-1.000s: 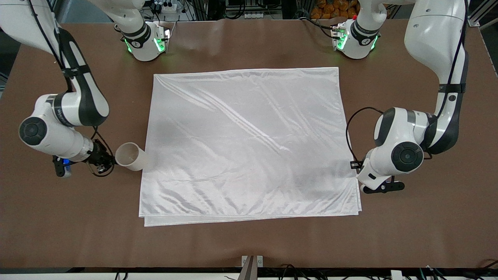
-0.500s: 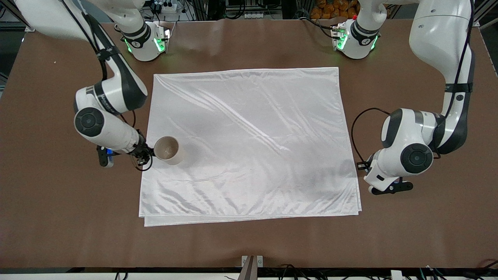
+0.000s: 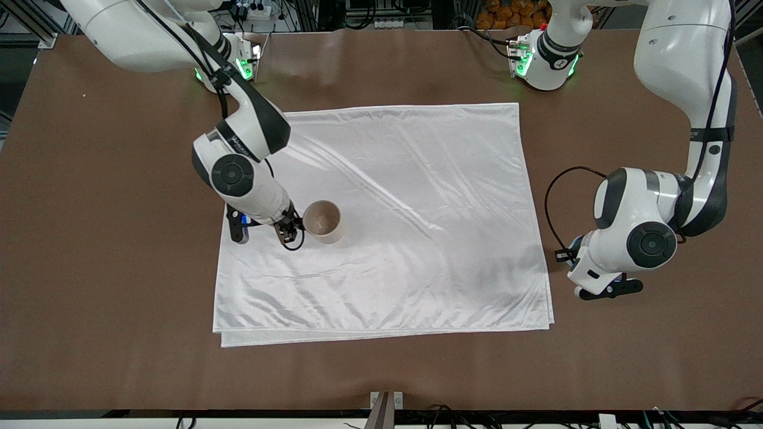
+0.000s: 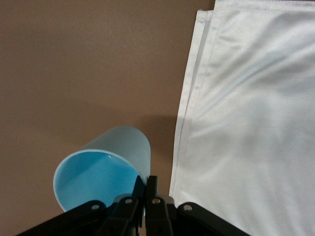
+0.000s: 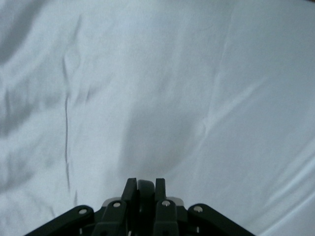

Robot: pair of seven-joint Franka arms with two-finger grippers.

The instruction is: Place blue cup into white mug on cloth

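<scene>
Front view shows the cloth [image 3: 381, 220] spread flat across the middle of the table [image 3: 89, 298], the largest item present. The right arm reaches in over the cloth; the right gripper [image 3: 288, 231] is clamped on the black handle of the white mug [image 3: 322, 221], which hangs upright just beside the fingers, over the cloth toward the right arm's end. Whether the mug's base touches the fabric cannot be told. The left gripper [image 4: 146, 189] is closed on the rim of the blue cup [image 4: 106, 164], which juts out ahead of the fingers, tilted, over bare table just off the cloth's folded edge [image 4: 189, 113].

Risks, as judged: a handle pinch is narrow, so the mug may swing or tip on release over wrinkled, slippery fabric. A rim-held, tilted cup could catch the mug's lip and topple it unless levelled and centred first.
</scene>
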